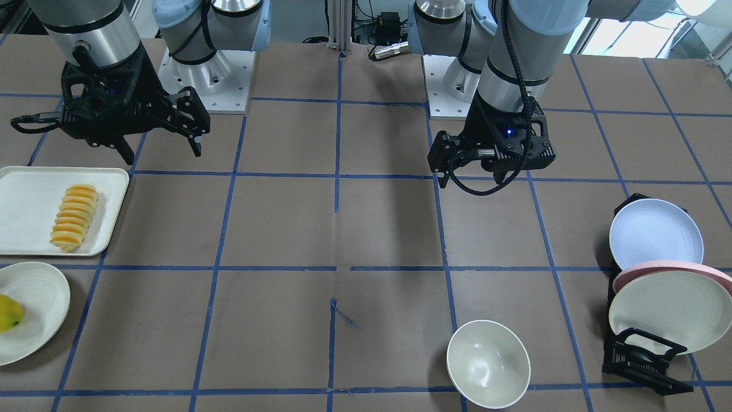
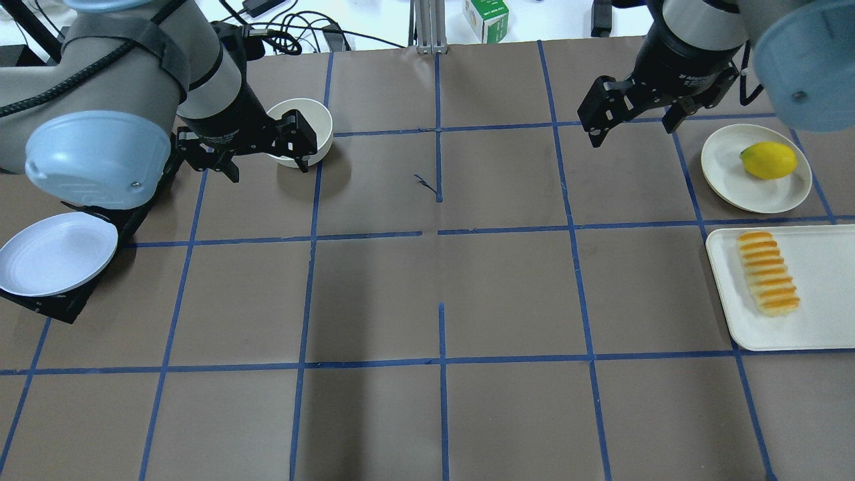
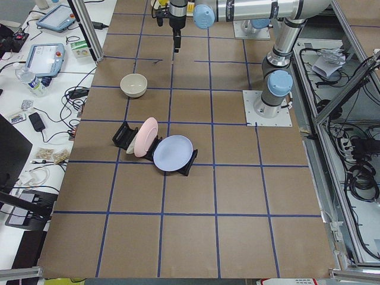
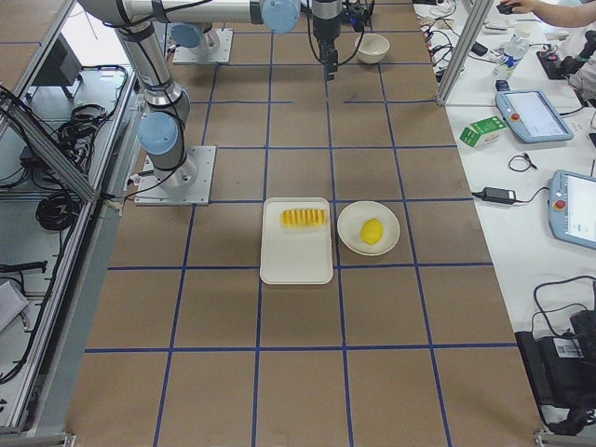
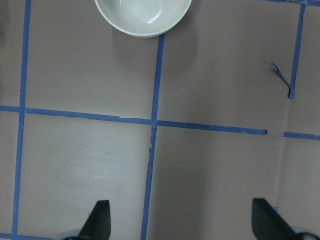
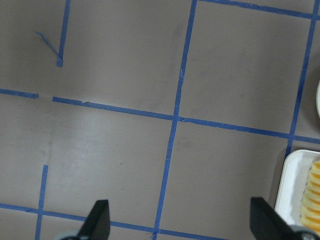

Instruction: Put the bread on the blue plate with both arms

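The bread (image 2: 768, 272) lies on a white rectangular tray (image 2: 828, 321) at the right arm's end of the table (image 2: 507, 294). Just beside the tray is a cream plate (image 2: 725, 160) bearing a lemon (image 2: 768, 160). The blue plate (image 1: 655, 233) stands tilted in a black rack (image 1: 646, 366) at the opposite end, with a pink plate (image 1: 669, 266) and an off-white plate (image 1: 669, 312) in the same rack. A cream bowl (image 1: 488, 363) sits nearby. The right end effector (image 2: 631, 132) and left end effector (image 2: 267, 168) hover spread wide and empty. Blue tape grids the brown table.

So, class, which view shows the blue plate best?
Exterior left: the blue plate shows whole, in its rack. Front-facing, the pink plate covers its lower edge; overhead, it looks washed white. Other views miss it.
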You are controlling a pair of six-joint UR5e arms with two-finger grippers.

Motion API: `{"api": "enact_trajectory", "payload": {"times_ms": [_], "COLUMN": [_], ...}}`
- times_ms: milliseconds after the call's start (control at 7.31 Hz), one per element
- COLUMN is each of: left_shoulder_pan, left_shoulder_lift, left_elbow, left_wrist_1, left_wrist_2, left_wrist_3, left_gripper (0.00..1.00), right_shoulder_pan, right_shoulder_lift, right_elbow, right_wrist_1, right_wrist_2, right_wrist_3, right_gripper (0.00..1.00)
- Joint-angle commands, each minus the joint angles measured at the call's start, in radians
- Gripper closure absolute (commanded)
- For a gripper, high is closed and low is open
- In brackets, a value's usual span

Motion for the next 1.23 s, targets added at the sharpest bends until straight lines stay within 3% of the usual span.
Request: {"api": "enact_trajectory", "payload": {"times_ms": [0, 547, 821, 1095], "left_shoulder_pan": [0.003, 0.047, 0.195, 0.402], "left_shoulder_lift": [0.000, 0.014, 0.046, 0.026], "left_elbow": [0.003, 0.005, 0.005, -0.008], "left_wrist_1": [0.000, -0.018, -0.122, -0.144], "left_wrist_2": [0.000, 0.006, 0.058, 0.095], "left_wrist_3": [0.002, -0.002, 0.010, 0.019], "left_gripper": [0.00, 0.00, 0.00, 0.00], "right_shoulder_pan": [-0.001, -0.001, -0.001, -0.001], "right_shoulder_lift": [0.000, -0.001, 0.000, 0.000], "right_elbow": [0.002, 0.007, 0.005, 0.007], "right_wrist_1": [0.001, 0.001, 0.001, 0.000], "right_wrist_2": [0.000, 0.002, 0.003, 0.005], "right_wrist_3": [0.001, 0.001, 0.001, 0.001], "right_gripper": [0.00, 0.00, 0.00, 0.00]}}
